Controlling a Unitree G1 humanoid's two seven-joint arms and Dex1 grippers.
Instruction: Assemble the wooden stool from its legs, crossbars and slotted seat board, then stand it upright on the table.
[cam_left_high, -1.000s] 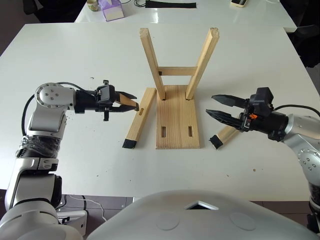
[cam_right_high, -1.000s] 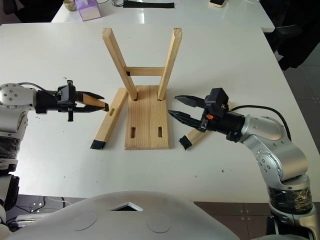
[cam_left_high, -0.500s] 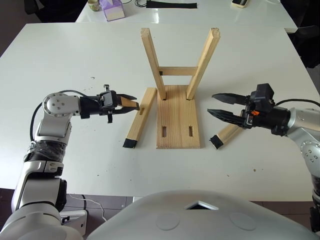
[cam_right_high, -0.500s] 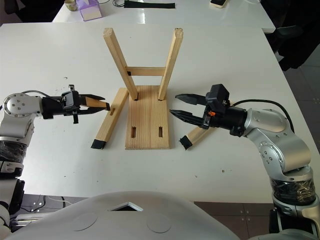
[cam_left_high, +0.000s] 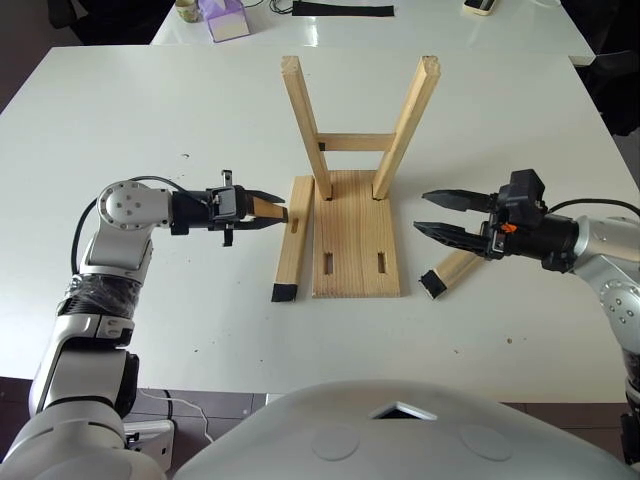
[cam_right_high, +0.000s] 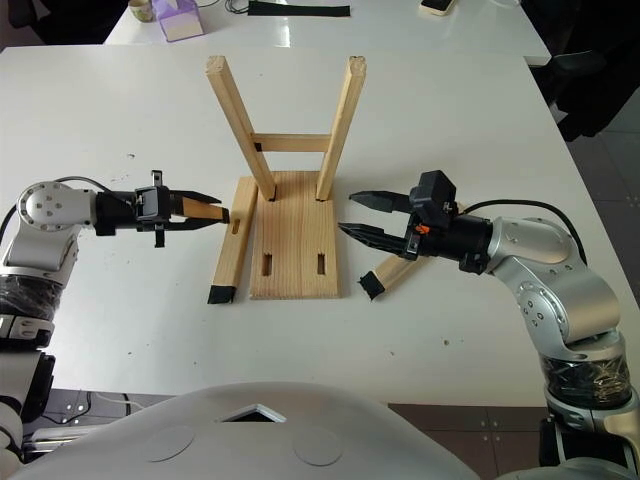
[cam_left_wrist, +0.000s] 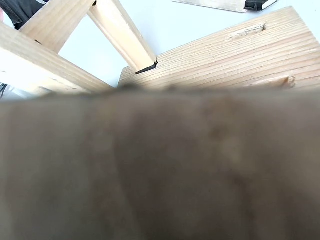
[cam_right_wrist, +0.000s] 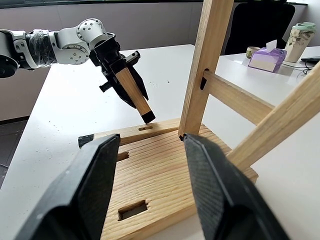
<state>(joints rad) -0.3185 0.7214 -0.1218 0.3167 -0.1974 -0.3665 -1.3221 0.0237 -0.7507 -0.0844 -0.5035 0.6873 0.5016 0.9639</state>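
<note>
A: Stool parts, where?
B: Seat board (cam_left_high: 355, 235) lies flat mid-worktop (cam_left_high: 150, 110), well in from every edge. Two upright legs (cam_left_high: 303, 120) stand in its far slots and splay apart, with a crossbar (cam_left_high: 355, 142) joining them. The two near slots (cam_left_high: 328, 263) show as open holes.
A: Loose pieces?
B: One loose leg (cam_left_high: 294, 240) lies just beside the board's left edge, nearly parallel. Its black cap is at the near end, and its far end is by the left upright's foot. A second loose leg (cam_left_high: 452, 268) lies angled right of the board, cap end toward the board's near right corner but apart from it. Its far part is under the right arm.
A: Tools?
B: Left tool (cam_left_high: 270, 208) is left of the board, fingers closed round a short bar (cam_right_wrist: 132, 86) with a dark tip. The tip is at the loose leg's slotted side; touching or just off, can't tell. Right tool (cam_left_high: 422, 210) hovers right of the board, fingers part open, gripping nothing. It points at the board's right edge with a gap between.
A: Room to move?
B: White surface runs wide left of the left arm and along the near edge. Only a narrow gap between loose leg and board.
A: Containers?
B: A tissue box (cam_left_high: 222, 18) with a tissue sticking up, and a cup (cam_left_high: 185, 10) whose contents I can't see. Both are on the far table beyond the worktop's far edge.
</note>
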